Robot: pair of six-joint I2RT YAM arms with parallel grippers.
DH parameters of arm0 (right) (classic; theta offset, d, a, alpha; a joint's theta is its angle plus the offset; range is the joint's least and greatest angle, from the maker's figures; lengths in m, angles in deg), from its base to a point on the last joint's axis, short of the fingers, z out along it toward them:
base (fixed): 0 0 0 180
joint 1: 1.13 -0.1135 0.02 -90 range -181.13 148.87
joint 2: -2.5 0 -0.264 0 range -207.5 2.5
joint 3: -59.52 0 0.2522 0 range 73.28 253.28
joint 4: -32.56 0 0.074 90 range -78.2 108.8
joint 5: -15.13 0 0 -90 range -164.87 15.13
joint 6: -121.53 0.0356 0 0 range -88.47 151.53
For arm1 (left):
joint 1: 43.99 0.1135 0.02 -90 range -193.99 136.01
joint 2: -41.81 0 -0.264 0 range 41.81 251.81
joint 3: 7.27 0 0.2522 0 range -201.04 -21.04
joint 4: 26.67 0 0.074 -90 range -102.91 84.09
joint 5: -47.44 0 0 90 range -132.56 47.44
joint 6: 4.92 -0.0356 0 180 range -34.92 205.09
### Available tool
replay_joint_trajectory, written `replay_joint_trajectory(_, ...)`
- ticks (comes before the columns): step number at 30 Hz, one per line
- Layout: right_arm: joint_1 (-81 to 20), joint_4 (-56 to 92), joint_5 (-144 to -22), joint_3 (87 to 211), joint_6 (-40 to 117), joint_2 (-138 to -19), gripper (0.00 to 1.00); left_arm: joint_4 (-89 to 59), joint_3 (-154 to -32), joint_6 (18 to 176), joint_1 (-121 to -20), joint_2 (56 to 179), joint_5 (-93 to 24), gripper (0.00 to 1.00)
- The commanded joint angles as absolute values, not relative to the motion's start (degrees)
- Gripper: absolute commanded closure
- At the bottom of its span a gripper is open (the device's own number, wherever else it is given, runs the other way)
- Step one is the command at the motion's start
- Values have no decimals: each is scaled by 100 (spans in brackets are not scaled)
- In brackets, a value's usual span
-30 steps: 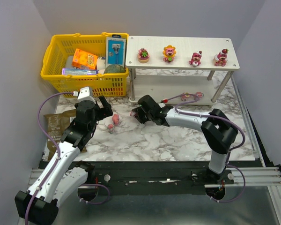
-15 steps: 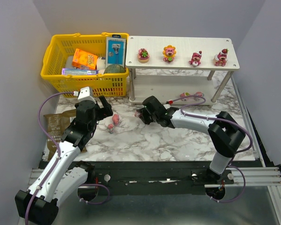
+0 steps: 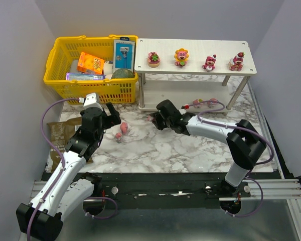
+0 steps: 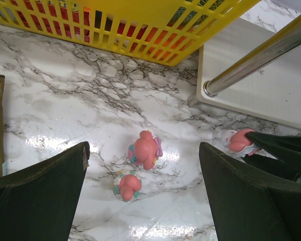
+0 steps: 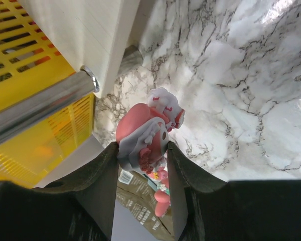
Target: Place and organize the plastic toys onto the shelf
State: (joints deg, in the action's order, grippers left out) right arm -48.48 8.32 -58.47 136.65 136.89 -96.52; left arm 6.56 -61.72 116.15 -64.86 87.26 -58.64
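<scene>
The white two-tier shelf stands at the back right. Several plastic toys line its top, among them a yellow-petalled one and a pink bear. More pink toys lie on the lower tier. My right gripper is shut on a pink and white toy, just off the marble by the shelf's front left leg. Two pink toys lie on the marble. My left gripper hangs open over them, touching neither.
A yellow mesh basket with boxed goods stands left of the shelf. A brown packet lies at the left edge of the table. The right arm's purple cable loops in front of the lower tier.
My right gripper has carried its toy to the right, away from the shelf's front left leg. The left arm and the two loose toys have not moved.
</scene>
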Motion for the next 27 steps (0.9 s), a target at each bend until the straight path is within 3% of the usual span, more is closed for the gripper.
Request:
replay_joint_trajectory(1, -4701, 667, -5431, 13542, 13638, -9339, 99, 652, -6252, 11585, -6517, 8699, -5979, 1)
replay_joint_trajectory(27, -3611, -176, -4868, 13331, 14270, -8609, 99, 643, -6243, 11585, -6517, 8742, -5979, 1)
